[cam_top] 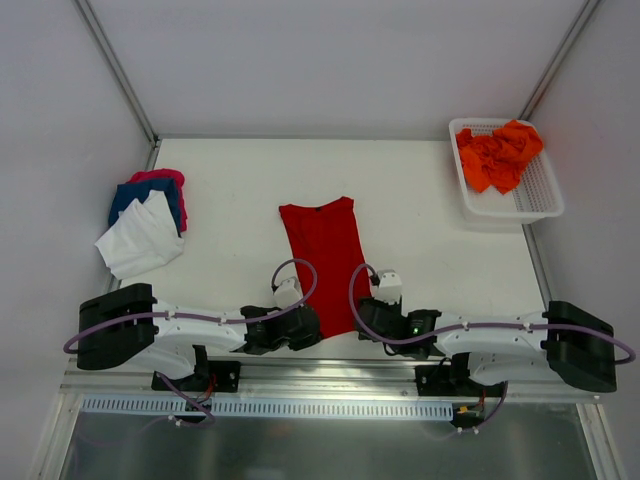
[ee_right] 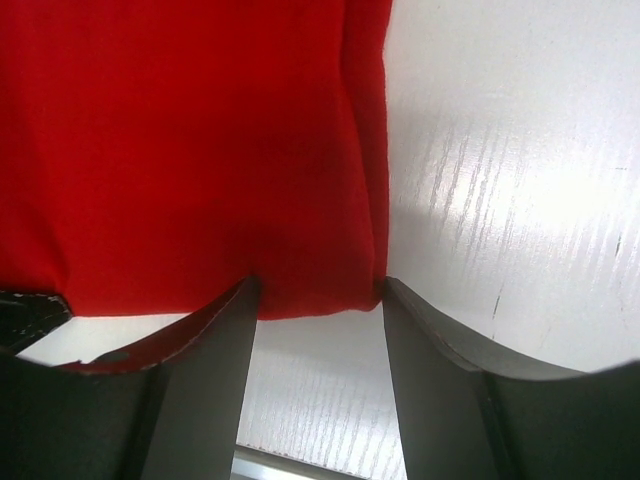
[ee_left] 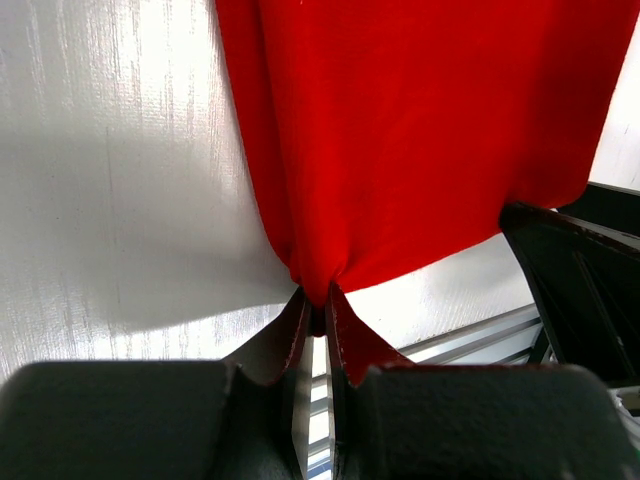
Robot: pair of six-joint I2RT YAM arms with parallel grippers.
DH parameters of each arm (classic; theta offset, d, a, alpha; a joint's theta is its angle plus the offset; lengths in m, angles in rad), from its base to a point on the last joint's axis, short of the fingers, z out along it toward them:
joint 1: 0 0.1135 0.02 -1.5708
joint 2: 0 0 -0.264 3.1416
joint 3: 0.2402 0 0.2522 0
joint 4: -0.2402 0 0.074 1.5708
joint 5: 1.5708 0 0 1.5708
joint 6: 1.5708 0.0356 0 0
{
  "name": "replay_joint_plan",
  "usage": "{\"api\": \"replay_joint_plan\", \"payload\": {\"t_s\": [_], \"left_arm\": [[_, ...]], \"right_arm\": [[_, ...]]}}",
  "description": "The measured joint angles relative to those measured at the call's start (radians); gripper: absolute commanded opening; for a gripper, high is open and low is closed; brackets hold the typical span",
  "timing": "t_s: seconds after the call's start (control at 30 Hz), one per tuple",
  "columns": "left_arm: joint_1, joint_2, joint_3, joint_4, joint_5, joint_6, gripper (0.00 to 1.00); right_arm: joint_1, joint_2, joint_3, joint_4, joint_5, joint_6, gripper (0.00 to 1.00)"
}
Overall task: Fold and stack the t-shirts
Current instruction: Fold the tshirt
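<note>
— Since you only have the overhead feed, shall I read you the wrist views?

— Please. Left one first.

— On my left wrist feed, the left gripper (ee_left: pixel 315 310) has its jaws pressed together on the near left corner of the red t-shirt (ee_left: pixel 420 120). The cloth bunches to a point right where they meet, and the hem rises away to the right.

— And the right?

— The right gripper (ee_right: pixel 318 300) has its jaws apart. The shirt's near right corner lies between the tips, with the hem reaching from one to the other, but I see no squeeze on it.

— From above I see the shirt lying as a long narrow strip in the middle of the table (cam_top: pixel 230 180). The collar is at the far end and the hem is at the near edge, between the two arms.

— Agreed. Off to the left I make out a pile: a white tee (cam_top: pixel 140 240) nearest, a blue tee (cam_top: pixel 140 195) behind it, and a pink tee (cam_top: pixel 160 177) at the far side.

— I also have orange tees (cam_top: pixel 500 155) heaped in the white mesh basket (cam_top: pixel 545 190) at the far right corner, well apart from the red one.
</note>
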Motion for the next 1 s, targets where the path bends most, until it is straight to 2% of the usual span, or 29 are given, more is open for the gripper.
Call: {"api": "replay_joint_plan", "payload": {"t_s": [0.47, 0.57, 0.6, 0.63, 0.67, 0.7, 0.77, 1.0], "left_arm": [[0.0, -0.003, 0.001, -0.01, 0.0, 0.0, 0.0], [0.0, -0.007, 0.001, -0.016, 0.0, 0.0, 0.0], [0.0, -0.008, 0.001, -0.018, 0.0, 0.0, 0.0], [0.0, -0.009, 0.001, -0.02, 0.0, 0.0, 0.0], [0.0, -0.01, 0.001, -0.022, 0.0, 0.0, 0.0], [0.0, -0.011, 0.001, -0.024, 0.0, 0.0, 0.0], [0.0, -0.013, 0.001, -0.028, 0.0, 0.0, 0.0], [0.0, -0.02, 0.001, -0.043, 0.009, 0.001, 0.0]], "right_arm": [[0.005, 0.059, 0.0, 0.058, 0.024, 0.016, 0.53], [0.006, 0.063, 0.0, 0.06, 0.026, 0.021, 0.42], [0.006, 0.064, 0.0, 0.061, 0.026, 0.022, 0.28], [0.007, 0.066, 0.0, 0.061, 0.026, 0.026, 0.21], [0.008, 0.068, 0.0, 0.061, 0.026, 0.03, 0.07], [0.01, 0.069, 0.0, 0.062, 0.024, 0.035, 0.03], [0.018, 0.069, 0.001, 0.06, 0.027, 0.048, 0.0], [0.047, 0.074, 0.026, 0.003, 0.031, 0.064, 0.0]]}}
